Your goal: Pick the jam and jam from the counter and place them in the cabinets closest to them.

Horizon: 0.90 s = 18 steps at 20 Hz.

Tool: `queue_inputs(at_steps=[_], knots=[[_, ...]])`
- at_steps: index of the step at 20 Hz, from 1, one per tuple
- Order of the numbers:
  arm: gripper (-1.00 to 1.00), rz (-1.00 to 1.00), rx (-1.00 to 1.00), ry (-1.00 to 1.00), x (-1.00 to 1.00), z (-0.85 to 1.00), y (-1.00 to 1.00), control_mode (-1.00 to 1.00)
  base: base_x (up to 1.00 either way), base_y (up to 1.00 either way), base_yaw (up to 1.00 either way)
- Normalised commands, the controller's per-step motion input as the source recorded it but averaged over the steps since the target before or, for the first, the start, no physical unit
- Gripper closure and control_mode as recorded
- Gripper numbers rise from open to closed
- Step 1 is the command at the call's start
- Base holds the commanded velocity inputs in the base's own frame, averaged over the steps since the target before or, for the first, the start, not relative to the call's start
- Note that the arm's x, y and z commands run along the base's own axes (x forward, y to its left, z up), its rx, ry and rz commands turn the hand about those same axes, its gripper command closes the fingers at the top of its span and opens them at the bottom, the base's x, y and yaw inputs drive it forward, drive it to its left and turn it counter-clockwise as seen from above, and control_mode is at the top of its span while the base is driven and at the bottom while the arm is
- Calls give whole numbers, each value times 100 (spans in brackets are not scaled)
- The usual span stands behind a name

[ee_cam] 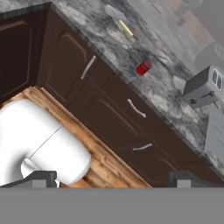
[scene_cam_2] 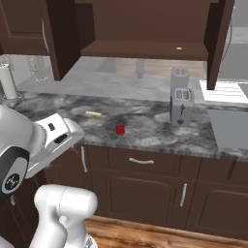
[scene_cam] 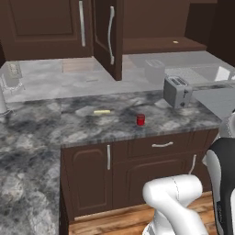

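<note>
claw nearest, fingers apart and empty, well short of the surface; red jam unpicked; open cabinet awaits; placing not begun

Small yellow speck on the cabinet shelf is too small to identify.

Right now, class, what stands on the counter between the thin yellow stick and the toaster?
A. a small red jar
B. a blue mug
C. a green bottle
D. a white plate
A: the small red jar stands upright on the grey counter, with the yellow stick on one side and the toaster on the other.
</note>
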Motion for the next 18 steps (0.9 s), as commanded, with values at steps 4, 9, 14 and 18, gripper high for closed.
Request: queue_inputs(at_steps=[4,9,14,18], knots=[[-100,0,0,0,0,0,0,100,24,-1,0],[-100,0,0,0,0,0,0,100,36,0,0],[-100,0,0,0,0,0,0,100,37,0,0],[-100,0,0,0,0,0,0,100,37,0,0]])
